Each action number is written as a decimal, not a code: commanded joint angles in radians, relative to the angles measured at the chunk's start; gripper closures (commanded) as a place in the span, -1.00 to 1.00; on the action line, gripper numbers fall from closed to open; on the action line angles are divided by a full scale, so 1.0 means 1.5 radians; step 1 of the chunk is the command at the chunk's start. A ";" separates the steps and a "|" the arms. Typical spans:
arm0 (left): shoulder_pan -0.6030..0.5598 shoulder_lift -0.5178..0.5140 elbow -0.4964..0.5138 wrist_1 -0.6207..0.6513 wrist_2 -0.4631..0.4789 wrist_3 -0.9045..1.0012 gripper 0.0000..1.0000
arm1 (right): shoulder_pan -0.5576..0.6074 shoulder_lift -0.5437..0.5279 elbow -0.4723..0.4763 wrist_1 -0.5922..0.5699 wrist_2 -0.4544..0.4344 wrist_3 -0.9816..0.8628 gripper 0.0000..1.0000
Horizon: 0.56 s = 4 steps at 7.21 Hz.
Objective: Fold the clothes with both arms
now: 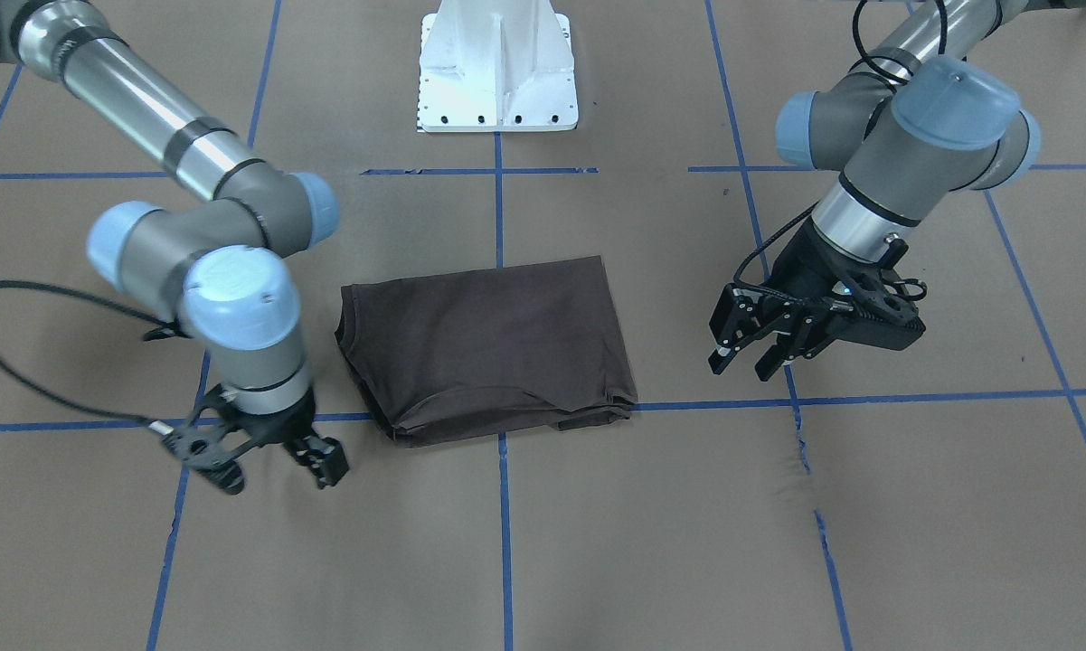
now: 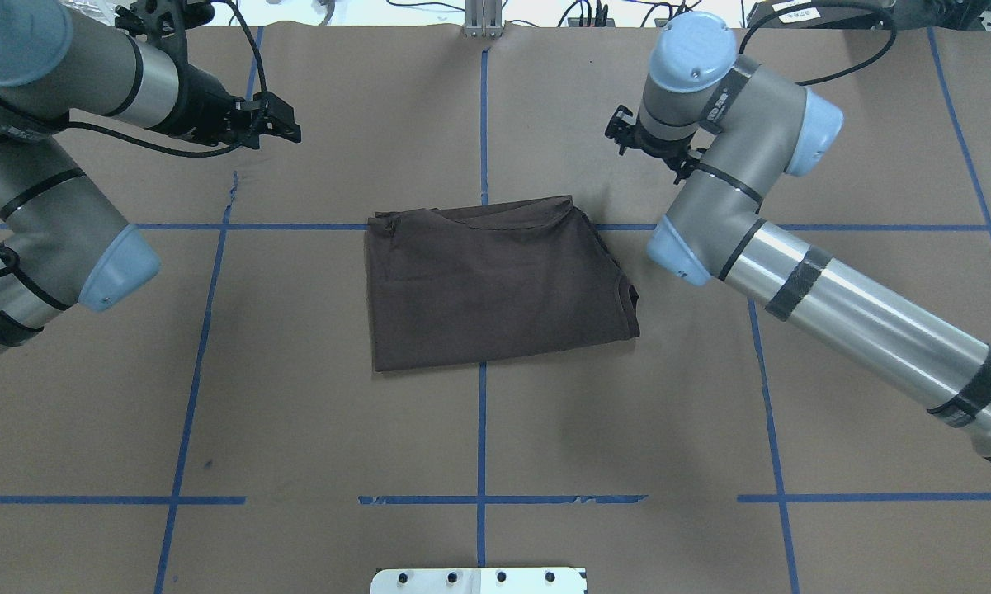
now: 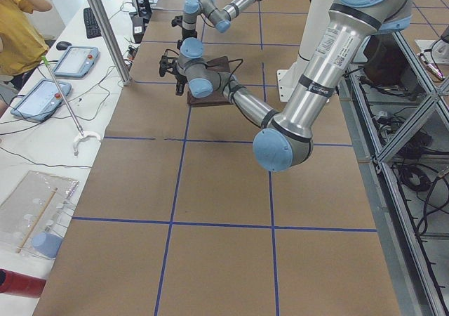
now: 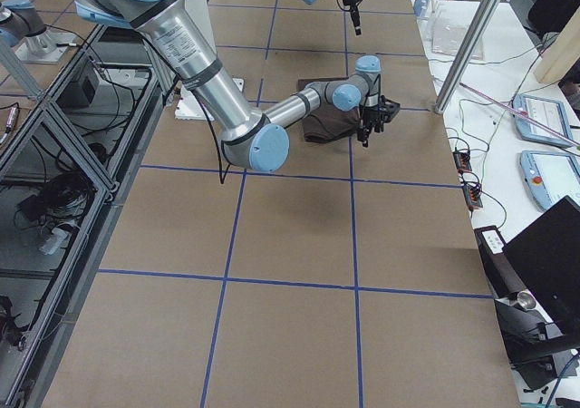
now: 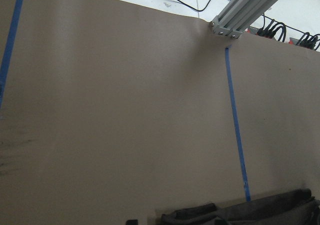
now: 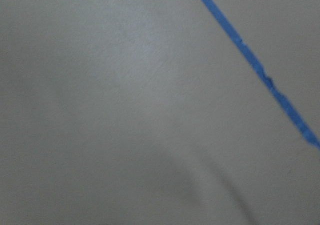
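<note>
The dark grey-brown T-shirt [image 1: 488, 344] lies folded into a rough rectangle at the middle of the table, collar side toward my right arm. It also shows in the overhead view [image 2: 495, 285]. Both arms stand off the cloth. My left gripper [image 1: 743, 364] is open and empty, hovering beside the shirt's edge, tilted toward it; overhead it shows at the far left [image 2: 289, 124]. My right gripper [image 1: 278, 475] is open wide and empty, pointing down just past the shirt's far corner. The left wrist view catches only a strip of the shirt [image 5: 260, 212]. The lettering and tags are hidden.
Brown paper with blue tape grid lines [image 1: 499, 506] covers the table. The white bolted pedestal [image 1: 497, 68] stands at the robot's side. An aluminium post [image 5: 250, 7] rises at the far edge. A side bench with tablets [image 3: 42, 95] and a person lies beyond.
</note>
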 commanded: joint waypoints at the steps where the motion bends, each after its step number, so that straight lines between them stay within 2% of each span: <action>1: -0.050 0.065 0.004 0.006 -0.005 0.188 -0.45 | 0.095 -0.100 0.044 0.000 0.032 -0.297 -1.00; 2: -0.081 0.101 0.005 0.008 -0.011 0.296 -0.53 | 0.137 -0.147 0.061 0.009 0.059 -0.423 -1.00; 3: -0.124 0.127 0.009 0.010 -0.043 0.375 -0.58 | 0.198 -0.169 0.059 0.008 0.123 -0.561 -1.00; 4: -0.184 0.155 0.014 0.011 -0.072 0.462 -1.00 | 0.271 -0.186 0.056 0.004 0.194 -0.652 -1.00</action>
